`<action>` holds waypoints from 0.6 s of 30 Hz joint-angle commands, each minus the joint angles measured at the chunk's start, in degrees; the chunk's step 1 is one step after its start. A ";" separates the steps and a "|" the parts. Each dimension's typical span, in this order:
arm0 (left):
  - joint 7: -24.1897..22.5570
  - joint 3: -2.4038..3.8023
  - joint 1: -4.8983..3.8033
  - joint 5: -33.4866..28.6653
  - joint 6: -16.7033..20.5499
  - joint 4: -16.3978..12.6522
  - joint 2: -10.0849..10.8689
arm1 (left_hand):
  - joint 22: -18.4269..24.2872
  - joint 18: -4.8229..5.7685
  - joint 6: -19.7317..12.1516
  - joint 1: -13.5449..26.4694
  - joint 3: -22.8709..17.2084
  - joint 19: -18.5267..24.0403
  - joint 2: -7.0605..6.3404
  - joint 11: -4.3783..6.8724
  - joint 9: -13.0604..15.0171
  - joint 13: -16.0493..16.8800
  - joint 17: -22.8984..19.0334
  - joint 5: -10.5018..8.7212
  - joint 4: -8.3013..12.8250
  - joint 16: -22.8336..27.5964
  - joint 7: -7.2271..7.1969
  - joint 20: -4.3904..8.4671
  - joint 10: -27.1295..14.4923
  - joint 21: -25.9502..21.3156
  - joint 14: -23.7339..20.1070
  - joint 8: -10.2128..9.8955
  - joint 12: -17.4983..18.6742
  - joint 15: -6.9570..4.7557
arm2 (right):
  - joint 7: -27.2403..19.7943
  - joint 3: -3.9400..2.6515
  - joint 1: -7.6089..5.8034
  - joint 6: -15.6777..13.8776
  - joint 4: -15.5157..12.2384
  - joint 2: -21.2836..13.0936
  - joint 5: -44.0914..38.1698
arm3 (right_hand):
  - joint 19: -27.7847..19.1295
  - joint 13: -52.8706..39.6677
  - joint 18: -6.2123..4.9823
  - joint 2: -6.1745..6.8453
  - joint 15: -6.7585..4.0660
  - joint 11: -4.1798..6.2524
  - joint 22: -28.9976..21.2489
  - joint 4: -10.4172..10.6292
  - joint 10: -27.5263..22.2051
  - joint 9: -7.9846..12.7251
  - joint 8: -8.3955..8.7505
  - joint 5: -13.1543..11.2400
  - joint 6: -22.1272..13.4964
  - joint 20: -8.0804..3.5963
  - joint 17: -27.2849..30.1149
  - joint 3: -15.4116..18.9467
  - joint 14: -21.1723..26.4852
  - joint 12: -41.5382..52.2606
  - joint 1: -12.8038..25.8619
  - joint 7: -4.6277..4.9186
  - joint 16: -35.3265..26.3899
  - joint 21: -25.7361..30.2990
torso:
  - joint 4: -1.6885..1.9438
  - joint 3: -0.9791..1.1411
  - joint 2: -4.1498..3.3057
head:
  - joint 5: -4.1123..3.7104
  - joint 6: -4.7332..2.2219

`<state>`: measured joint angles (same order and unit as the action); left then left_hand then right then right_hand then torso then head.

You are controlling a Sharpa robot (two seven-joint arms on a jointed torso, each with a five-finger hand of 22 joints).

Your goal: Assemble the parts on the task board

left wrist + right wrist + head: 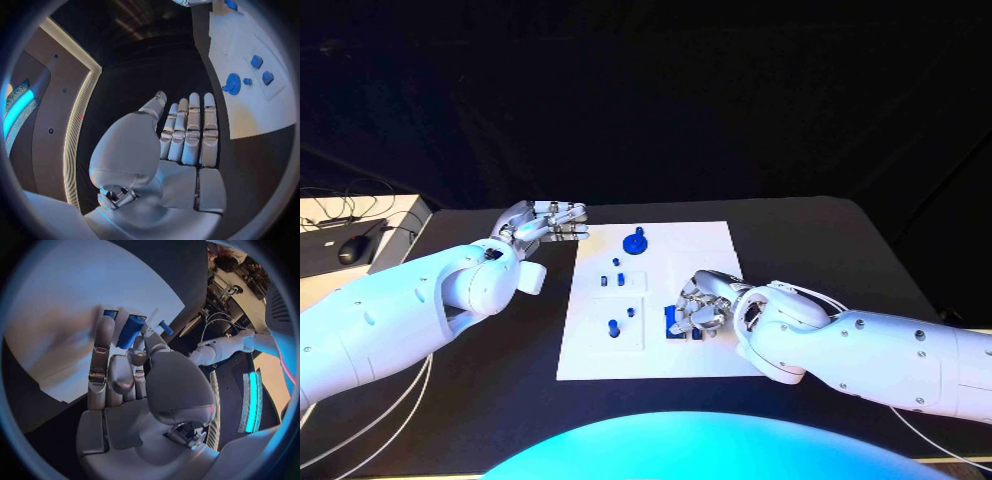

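Note:
The white task board lies mid-table. On it stand a round blue part near the far edge and small blue pegs on raised white blocks. My right hand hovers over the board's right half, fingers curled. In the right wrist view its fingertips and thumb are above a blue cylindrical part on the board. My left hand rests off the board's far left corner, fingers straight and together, holding nothing. The left wrist view shows that hand beside the board and the round part.
Black table surrounds the board. A side table with a mouse and cables stands at the far left. White cables hang beside my left arm.

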<state>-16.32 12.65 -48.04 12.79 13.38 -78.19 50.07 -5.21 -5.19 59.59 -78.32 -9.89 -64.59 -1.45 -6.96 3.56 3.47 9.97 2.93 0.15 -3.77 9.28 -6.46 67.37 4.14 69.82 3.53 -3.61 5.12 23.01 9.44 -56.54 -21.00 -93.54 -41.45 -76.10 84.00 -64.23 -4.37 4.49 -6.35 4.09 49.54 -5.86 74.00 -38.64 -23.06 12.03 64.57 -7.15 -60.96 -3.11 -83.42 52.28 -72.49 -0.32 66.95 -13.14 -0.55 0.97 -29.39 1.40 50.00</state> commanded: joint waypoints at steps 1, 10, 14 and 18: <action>-0.78 0.02 0.03 -0.14 -0.80 -0.14 -0.02 | 0.06 0.41 0.06 -0.18 0.02 -0.49 0.15 0.21 0.02 0.00 0.07 -0.02 0.18 0.04 -0.01 -0.02 -0.26 0.26 -0.10 0.12 0.11 -0.02 | 1.34 0.15 0.44 1.73 0.30 0.16 -2.16 | 1.85 -0.11 0.78 0.41 -0.47 -0.15 0.09 -0.11 0.44 0.07 -0.40 -0.33 -0.25 -0.35 -0.05 -0.30 -0.05 0.40 -0.52 -0.05 0.28 -0.27 | -0.01 -0.03 0.02 | 0.02 0.00; -0.77 0.02 0.03 -0.14 -0.83 -0.11 0.01 | 0.06 0.41 0.06 -0.18 0.02 -0.49 0.15 0.21 0.02 0.00 0.07 -0.02 0.18 0.04 -0.01 -0.02 -0.26 0.26 -0.10 0.12 0.11 -0.02 | 2.84 0.20 0.99 0.37 0.70 0.06 -4.51 | 1.86 -0.11 0.76 0.05 -0.48 -0.14 0.11 -0.24 0.47 0.19 -0.38 -0.36 -0.22 -0.36 -0.06 -0.54 -0.05 0.40 -0.90 -0.06 0.29 -0.28 | 0.01 -0.03 0.06 | 0.14 0.00; -0.76 0.02 0.03 -0.14 -0.82 -0.11 0.06 | 0.06 0.41 0.06 -0.18 0.02 -0.49 0.15 0.21 0.02 0.00 0.07 -0.02 0.18 0.04 -0.01 -0.02 -0.26 0.26 -0.10 0.12 0.11 -0.02 | 2.39 0.20 1.04 -0.21 0.49 -0.09 -4.33 | 1.86 -0.15 0.76 0.05 -0.49 -0.13 0.15 -0.26 0.54 0.33 -0.42 -0.32 -0.14 -0.36 -0.01 -0.41 -0.04 0.45 -0.74 -0.08 0.25 -0.30 | -0.03 0.00 -0.03 | 0.15 0.00; -0.76 0.02 0.03 -0.14 -0.83 -0.12 0.05 | 0.06 0.41 0.06 -0.18 0.02 -0.49 0.15 0.21 0.02 0.00 0.07 -0.02 0.18 0.04 -0.01 -0.02 -0.26 0.26 -0.10 0.12 0.11 -0.02 | 0.44 0.19 1.06 -2.43 0.28 -0.24 -3.11 | 1.82 -0.02 0.78 0.09 -0.47 -0.16 0.14 -0.06 0.41 0.36 -0.43 -0.37 -0.23 -0.35 0.04 -0.28 -0.02 0.22 -0.46 -0.06 0.20 -0.27 | -0.06 0.01 0.01 | 0.13 0.00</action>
<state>-16.31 12.65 -48.04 12.79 13.38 -78.19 50.14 -5.21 -5.19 59.59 -78.32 -9.89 -64.59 -1.45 -6.96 3.56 3.47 9.97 2.93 0.15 -3.77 9.28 -6.46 67.38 4.14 69.82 3.53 -3.61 5.12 23.27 9.39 -55.76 -22.15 -93.69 -41.38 -79.03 84.00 -64.33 -4.37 4.71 -6.35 3.94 49.63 -6.09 74.16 -38.34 -23.29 11.71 64.58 -7.15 -60.95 -3.34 -83.42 52.51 -72.72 -0.32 66.95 -13.14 -0.55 0.96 -29.38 1.54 50.00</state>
